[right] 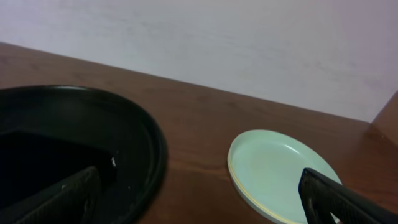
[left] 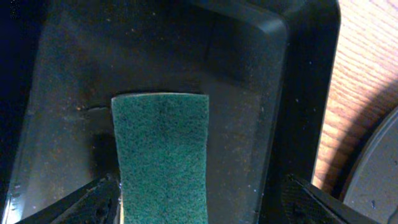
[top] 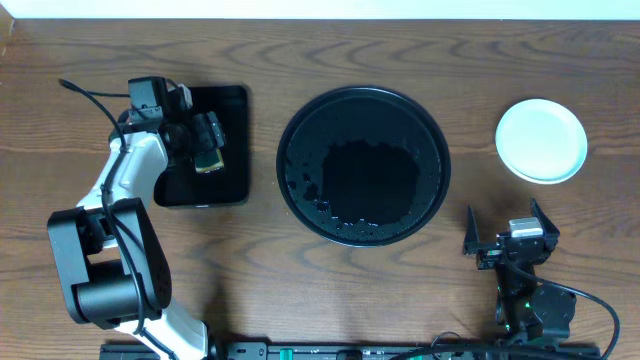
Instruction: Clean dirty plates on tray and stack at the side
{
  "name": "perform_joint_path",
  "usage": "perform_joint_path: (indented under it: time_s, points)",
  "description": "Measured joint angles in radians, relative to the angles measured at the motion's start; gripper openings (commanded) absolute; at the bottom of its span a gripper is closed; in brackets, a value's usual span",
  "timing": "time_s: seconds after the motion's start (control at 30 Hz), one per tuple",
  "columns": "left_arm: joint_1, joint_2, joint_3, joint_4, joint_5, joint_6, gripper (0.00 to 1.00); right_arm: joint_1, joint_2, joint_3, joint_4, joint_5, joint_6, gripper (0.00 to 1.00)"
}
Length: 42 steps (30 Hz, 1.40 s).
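Left gripper: jaws spread wide, gripping nothing, over the rectangular tray at 9 o'clock of the round tray. Rectangular tray contents: one green sponge, lying flat between the fingers, nearer the 9 o'clock one. Right gripper: wide open, nothing held, at 4 o'clock of the round tray. Round tray contents: small glinting flecks. Plates: stacked on the table at 3 o'clock of the round tray, mint on top, yellow edge beneath.
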Motion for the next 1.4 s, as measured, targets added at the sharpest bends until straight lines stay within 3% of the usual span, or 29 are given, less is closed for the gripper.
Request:
perform_joint_path:
  time_s: [1.4]
  points:
    - [-0.003,-0.023,0.000,-0.022,0.000,0.000,0.84,0.000,0.000,0.000,0.000,0.003,0.004,0.99]
